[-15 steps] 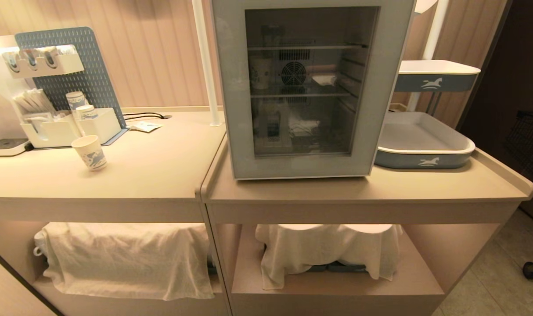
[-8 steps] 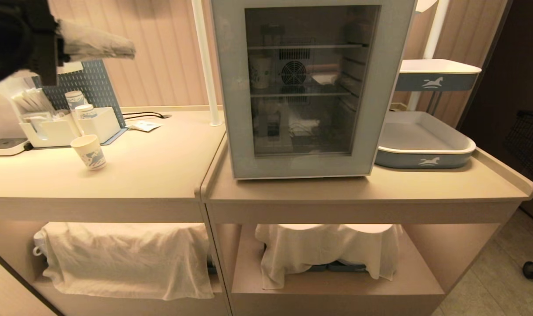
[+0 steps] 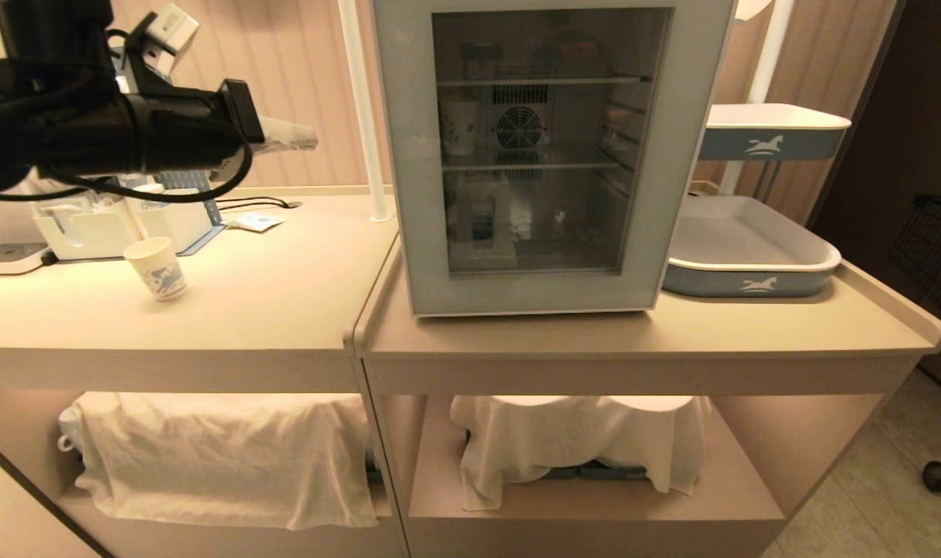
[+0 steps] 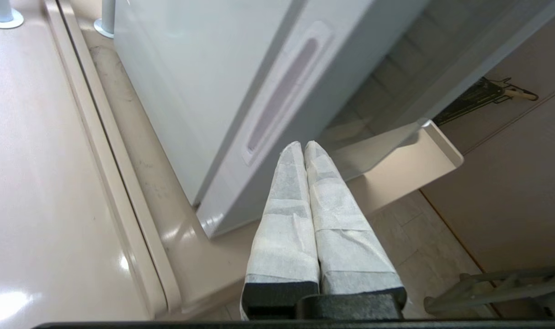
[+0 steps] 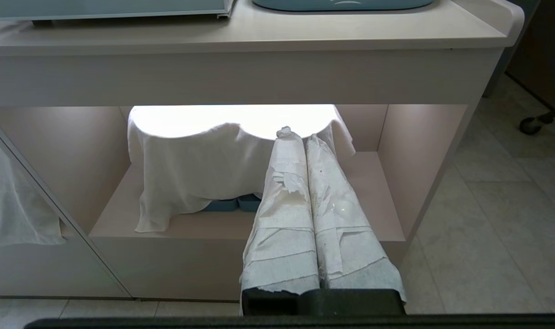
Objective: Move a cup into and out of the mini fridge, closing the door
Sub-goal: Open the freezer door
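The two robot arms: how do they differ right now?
The left gripper is raised above the counter, reaching toward the mini fridge; the right gripper hangs low, facing the cloth-draped lower shelf. The left arm shows in the head view; the right does not. Both have pale wrapped fingers pressed shut, holding nothing; the cup stands untouched.

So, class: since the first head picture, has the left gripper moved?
Yes. It was out of view then; now the left gripper reaches in from the left, shut, toward the white pole and the mini fridge, above the cup.
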Controlling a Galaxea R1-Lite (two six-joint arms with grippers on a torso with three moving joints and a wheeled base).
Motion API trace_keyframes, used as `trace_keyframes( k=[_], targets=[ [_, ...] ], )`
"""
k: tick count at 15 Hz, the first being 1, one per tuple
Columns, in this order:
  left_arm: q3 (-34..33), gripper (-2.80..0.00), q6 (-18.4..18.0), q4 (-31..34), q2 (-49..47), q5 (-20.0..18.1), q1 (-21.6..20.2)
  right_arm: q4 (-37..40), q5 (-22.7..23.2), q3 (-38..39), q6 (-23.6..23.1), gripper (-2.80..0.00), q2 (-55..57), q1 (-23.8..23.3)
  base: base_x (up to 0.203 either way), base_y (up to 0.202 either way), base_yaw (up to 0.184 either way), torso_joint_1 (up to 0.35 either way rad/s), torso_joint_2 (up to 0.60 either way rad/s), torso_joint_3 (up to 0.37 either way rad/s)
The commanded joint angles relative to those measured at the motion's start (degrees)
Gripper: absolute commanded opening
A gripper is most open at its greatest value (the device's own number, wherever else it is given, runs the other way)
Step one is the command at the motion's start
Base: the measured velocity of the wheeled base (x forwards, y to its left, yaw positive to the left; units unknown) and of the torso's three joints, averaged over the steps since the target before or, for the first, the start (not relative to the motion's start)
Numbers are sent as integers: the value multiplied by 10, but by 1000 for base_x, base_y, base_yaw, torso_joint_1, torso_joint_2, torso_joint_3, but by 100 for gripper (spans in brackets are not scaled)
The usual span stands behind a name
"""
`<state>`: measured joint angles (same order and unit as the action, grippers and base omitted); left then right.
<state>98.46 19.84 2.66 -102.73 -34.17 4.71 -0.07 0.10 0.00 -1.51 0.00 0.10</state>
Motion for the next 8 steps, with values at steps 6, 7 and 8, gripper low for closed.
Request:
trace_keyframes(
  k=[6, 7, 8],
  targets=[
    [-16, 0, -3, -43, -64, 13, 48, 0, 0, 0, -1, -280, 1, 0, 0, 0, 0, 0, 0, 0],
    [-15, 0, -3, -49, -71, 14, 54, 0, 0, 0, -1, -280, 1, 1, 0, 0, 0, 0, 0, 0],
    [-19, 0, -3, -64, -72, 13, 64, 0, 0, 0, 0, -280, 1, 0, 0, 0, 0, 0, 0, 0]
  ],
)
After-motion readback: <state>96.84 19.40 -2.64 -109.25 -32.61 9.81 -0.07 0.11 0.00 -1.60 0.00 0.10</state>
